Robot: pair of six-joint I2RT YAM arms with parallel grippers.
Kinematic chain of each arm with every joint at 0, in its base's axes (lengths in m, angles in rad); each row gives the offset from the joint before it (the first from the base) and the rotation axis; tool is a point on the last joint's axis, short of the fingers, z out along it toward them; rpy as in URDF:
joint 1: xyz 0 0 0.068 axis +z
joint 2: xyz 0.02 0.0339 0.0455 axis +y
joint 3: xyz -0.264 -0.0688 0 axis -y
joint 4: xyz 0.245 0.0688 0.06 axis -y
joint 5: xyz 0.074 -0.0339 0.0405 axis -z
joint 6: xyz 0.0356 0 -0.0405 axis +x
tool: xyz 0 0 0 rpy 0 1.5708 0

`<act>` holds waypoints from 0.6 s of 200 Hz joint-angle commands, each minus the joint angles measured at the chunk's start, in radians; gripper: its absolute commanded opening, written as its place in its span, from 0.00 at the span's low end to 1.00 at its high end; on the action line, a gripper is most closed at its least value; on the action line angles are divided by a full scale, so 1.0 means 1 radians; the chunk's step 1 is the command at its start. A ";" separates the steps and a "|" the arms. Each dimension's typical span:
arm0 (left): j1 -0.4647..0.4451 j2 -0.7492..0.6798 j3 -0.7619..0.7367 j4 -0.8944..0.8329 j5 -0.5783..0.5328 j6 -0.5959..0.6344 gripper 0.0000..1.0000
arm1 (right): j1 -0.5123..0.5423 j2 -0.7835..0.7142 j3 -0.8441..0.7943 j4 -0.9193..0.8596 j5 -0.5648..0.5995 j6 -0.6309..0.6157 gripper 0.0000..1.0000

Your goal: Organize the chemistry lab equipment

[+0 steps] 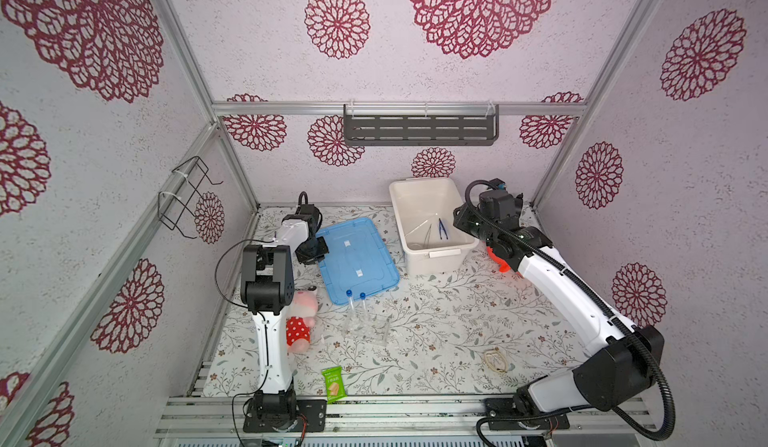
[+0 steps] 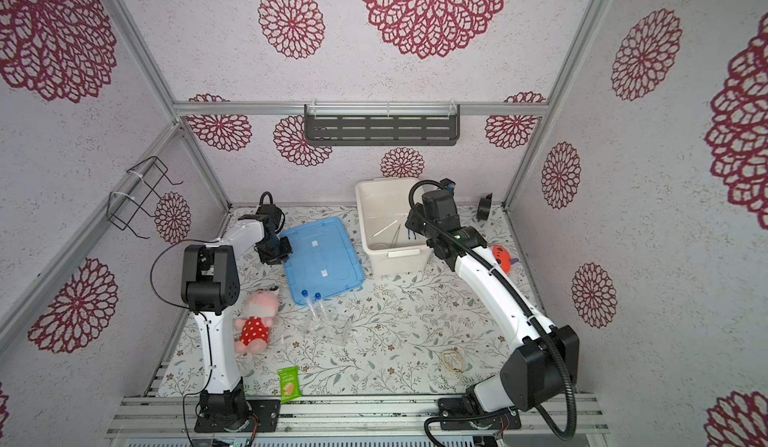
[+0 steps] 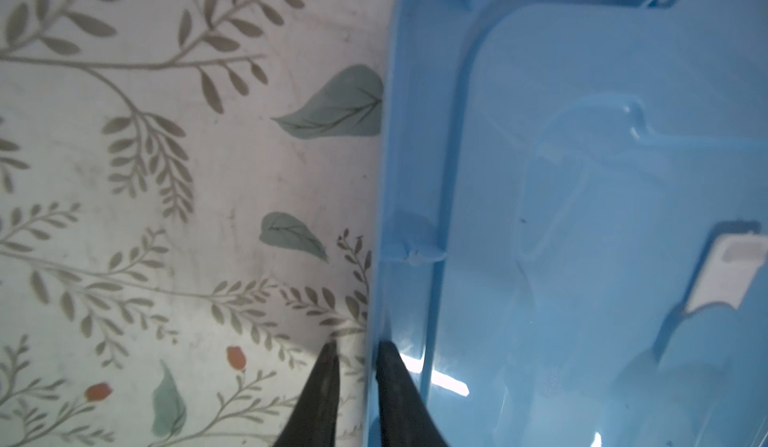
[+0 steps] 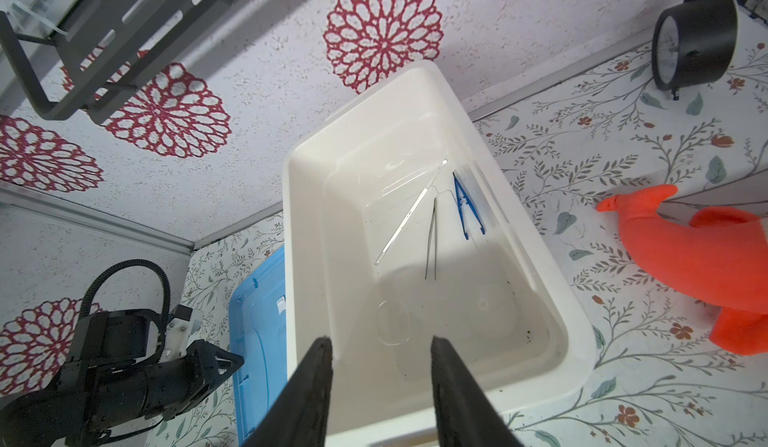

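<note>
Near edge: a green snack packet point(image 1: 333, 384) is being left between the arm bases; not lab ware.

Mid-table: two clear tubes with blue caps point(image 1: 351, 304) and clear glassware point(image 1: 376, 326) are being left out on the table, the caps lying at the near edge of the blue lid point(image 1: 357, 258).

Far right: the white bin point(image 4: 303, 258) is being used as the store. Dark blue tweezers point(image 4: 467, 208), metal tweezers point(image 4: 432, 241) and a thin clear rod point(image 4: 409, 216) are lying on its floor.

Left gripper point(image 3: 357, 345): the lid's left rim is being straddled, one finger on the table side, one over the lid, jaws narrow. Whether the rim is being pinched cannot be told.

Right gripper point(image 4: 382, 339): being held spread and empty above the bin's near end.

Judgement: lid handling is being taken as the step in hand, with tubes and glassware outstanding. A firm pinch on the thin rim is being called for next, then a lift rather than a drag, since the tubes are lying at the lid's near edge.
</note>
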 commanded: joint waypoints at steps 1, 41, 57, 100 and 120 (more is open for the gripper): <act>0.005 0.010 -0.036 0.038 -0.002 -0.003 0.19 | -0.003 -0.004 0.029 0.015 0.009 0.011 0.43; 0.006 0.020 -0.033 0.059 0.000 -0.028 0.03 | -0.003 -0.007 0.040 0.006 0.018 0.007 0.44; 0.008 0.010 -0.016 0.051 -0.001 -0.037 0.02 | -0.003 -0.009 0.045 0.000 0.018 0.007 0.44; 0.042 -0.073 0.020 0.010 0.043 -0.111 0.01 | 0.002 -0.021 0.046 -0.028 0.011 -0.025 0.46; 0.066 -0.123 0.025 0.009 0.091 -0.152 0.01 | 0.007 -0.005 0.077 -0.067 -0.002 -0.076 0.48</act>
